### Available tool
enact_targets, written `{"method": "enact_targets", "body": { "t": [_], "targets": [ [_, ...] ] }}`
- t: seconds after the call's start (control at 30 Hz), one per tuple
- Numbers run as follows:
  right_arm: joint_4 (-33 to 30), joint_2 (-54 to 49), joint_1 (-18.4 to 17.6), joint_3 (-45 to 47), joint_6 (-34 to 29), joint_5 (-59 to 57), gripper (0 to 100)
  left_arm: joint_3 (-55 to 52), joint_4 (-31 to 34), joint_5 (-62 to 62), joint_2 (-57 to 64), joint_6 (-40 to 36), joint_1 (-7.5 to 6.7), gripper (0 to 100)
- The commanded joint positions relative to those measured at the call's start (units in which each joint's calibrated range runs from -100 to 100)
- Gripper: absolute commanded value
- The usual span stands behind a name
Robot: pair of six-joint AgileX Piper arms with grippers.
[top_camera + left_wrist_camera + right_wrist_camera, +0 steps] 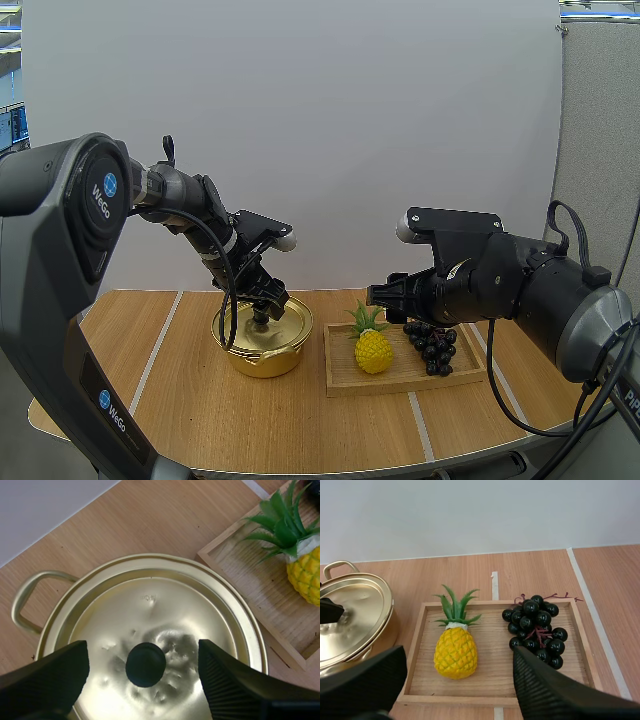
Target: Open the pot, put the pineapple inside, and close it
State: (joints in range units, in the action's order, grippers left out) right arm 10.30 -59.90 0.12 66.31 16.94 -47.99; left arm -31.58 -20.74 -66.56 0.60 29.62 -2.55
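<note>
A gold pot stands on the table with its gold lid on it; the lid's black knob sits at the centre. My left gripper hangs just over the lid, open, one finger on each side of the knob without touching it. A yellow pineapple with green leaves lies in the wooden tray, pot side. My right gripper hovers open above the tray. The pot's loop handle points away from the tray.
A bunch of dark grapes lies in the tray beside the pineapple, on the side away from the pot. White tape lines run across the wooden table. Bare table lies in front of the pot and tray.
</note>
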Motion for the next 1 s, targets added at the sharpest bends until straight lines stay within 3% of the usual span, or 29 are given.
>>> {"method": "enact_targets", "body": {
  "t": [0.0,0.1,0.33,0.4,0.57,0.6,0.97],
  "targets": [
    [0.2,-0.3,0.0,-0.3,0.6,1.1,100,0.4,0.2,-0.5,-0.1,-0.5,-0.20,90],
    [0.2,-0.3,0.0,-0.3,0.6,1.1,100,0.4,0.2,-1.3,-0.1,-0.5,-0.20,64],
    [0.2,-0.3,0.0,-0.3,0.6,1.1,100,0.4,0.7,-2.5,-0.1,-1.1,-0.20,55],
    [0.2,-0.3,0.0,-0.3,0.6,1.1,100,0.4,0.9,-2.9,-0.1,-1.2,-0.20,46],
    [0.2,-0.3,0.0,-0.3,0.6,1.1,100,0.4,2.1,-3.0,-0.1,-2.0,-0.20,3],
    [0.2,-0.3,0.0,-0.3,0.6,1.1,100,0.4,2.1,-3.0,-0.1,-2.0,-0.20,0],
    [0.2,-0.3,0.0,-0.3,0.6,1.1,100,2.3,2.1,-3.6,2.6,-2.9,-0.20,0]
  ]
}}
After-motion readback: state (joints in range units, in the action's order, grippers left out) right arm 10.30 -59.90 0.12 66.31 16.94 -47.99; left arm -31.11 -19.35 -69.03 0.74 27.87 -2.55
